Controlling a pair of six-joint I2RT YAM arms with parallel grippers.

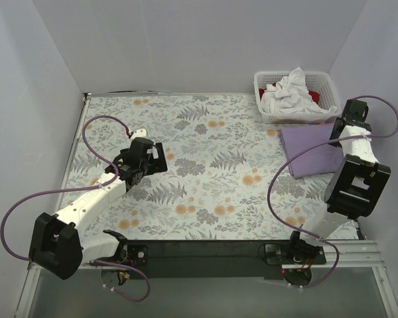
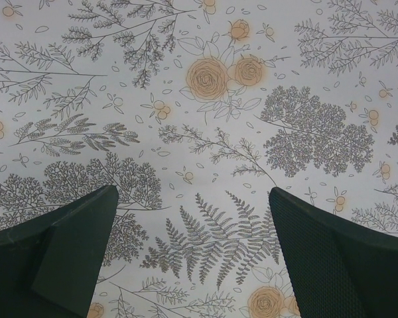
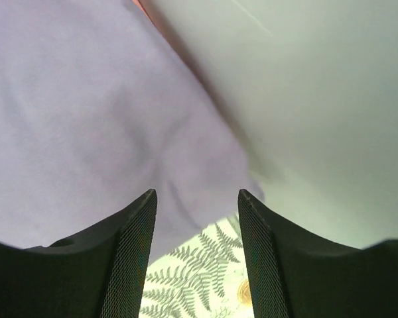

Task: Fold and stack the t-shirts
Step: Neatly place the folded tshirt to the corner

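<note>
Done: lavender t-shirt [image 1: 312, 151] folded flat beneath right pincer [image 3: 197, 195], jaws part-open, empty. Left pincer [image 2: 192, 191] wide open, empty. Remaining: white t-shirt [image 1: 288, 93], red t-shirt [image 1: 313, 97], heaped in basket [image 1: 278, 118] beyond right pincer.

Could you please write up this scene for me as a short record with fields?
Surface: floral cloth covering the table
Basket: white basket at the far right, holding a crumpled white t-shirt and a partly hidden red t-shirt
Folded: lavender t-shirt lying flat just in front of the basket
Left tool: open, empty, above bare cloth
Right tool: jaws apart over the lavender t-shirt's edge
</note>
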